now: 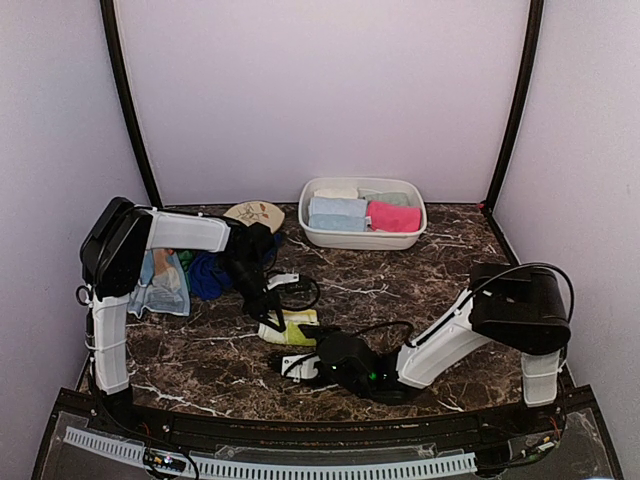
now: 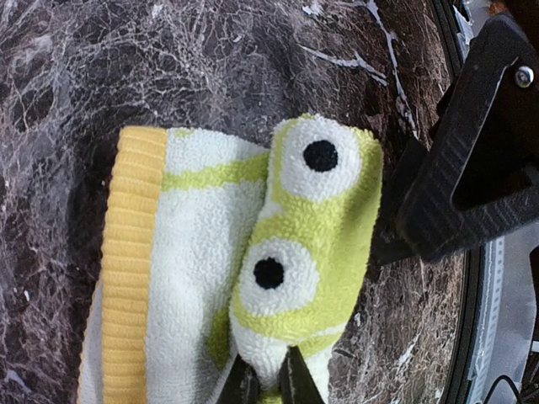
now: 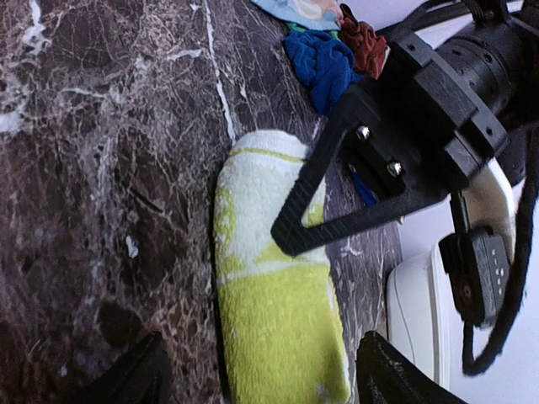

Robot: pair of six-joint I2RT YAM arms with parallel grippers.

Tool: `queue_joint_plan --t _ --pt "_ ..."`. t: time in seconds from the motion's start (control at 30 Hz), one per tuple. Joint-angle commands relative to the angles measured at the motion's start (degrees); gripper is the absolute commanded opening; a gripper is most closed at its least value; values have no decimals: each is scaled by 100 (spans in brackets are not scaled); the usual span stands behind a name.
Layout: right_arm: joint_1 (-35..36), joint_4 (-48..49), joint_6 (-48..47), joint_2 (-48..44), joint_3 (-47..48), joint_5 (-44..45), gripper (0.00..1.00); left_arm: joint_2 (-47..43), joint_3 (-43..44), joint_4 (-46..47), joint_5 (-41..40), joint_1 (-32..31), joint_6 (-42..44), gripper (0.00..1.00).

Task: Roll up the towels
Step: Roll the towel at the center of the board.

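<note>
Your left jaws are clamped on the end of the half-rolled yellow-green towel (image 2: 312,244). Your right jaws stand apart, straddling it. Next, probably: close them gently and finish the roll.

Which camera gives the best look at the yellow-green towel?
Left wrist: the towel fills the frame, half rolled, dots and yellow hem clear. Right wrist shows its side, partly behind the left gripper. The top view shows only a small patch.
</note>
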Motion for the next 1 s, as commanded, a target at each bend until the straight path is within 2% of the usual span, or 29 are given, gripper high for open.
queue_joint_plan --t 0.0,0.1,0.2,0.33,0.43,0.47,0.63,0.9,0.93,0.97 --pt "-180 42 -405 479 297 -284 73 415 -271 -80 -1236 67 73 0" --pt "-257 -89 -482 656 446 -373 64 420 -247 -80 -1271 67 95 0" --pt "-394 -667 -85 691 698 -544 53 392 -206 -121 -1207 85 135 5" --pt "-776 -1848 1110 605 1211 -1190 33 145 -316 29 -972 167 217 26" --pt "-1125 -2668 2151 453 1474 -2319 22 -322 -552 280 -496 454 343 36" --pt "-1188 -2902 2357 448 1540 -2616 18 -481 -643 414 -432 559 367 46" --pt "-1228 -3425 2908 506 1582 -3260 11 -1321 -1319 1009 -240 930 424 50" --pt "-1597 -4144 4089 657 1755 -4752 7 -2337 -2284 1461 -148 1284 672 52" --pt "-1663 -4159 4234 672 1756 -4937 7 -2496 -2408 1479 -90 1278 854 70" --pt "-1731 -4176 4365 689 1756 -5169 7 -2659 -2513 1510 -1 1261 927 74"
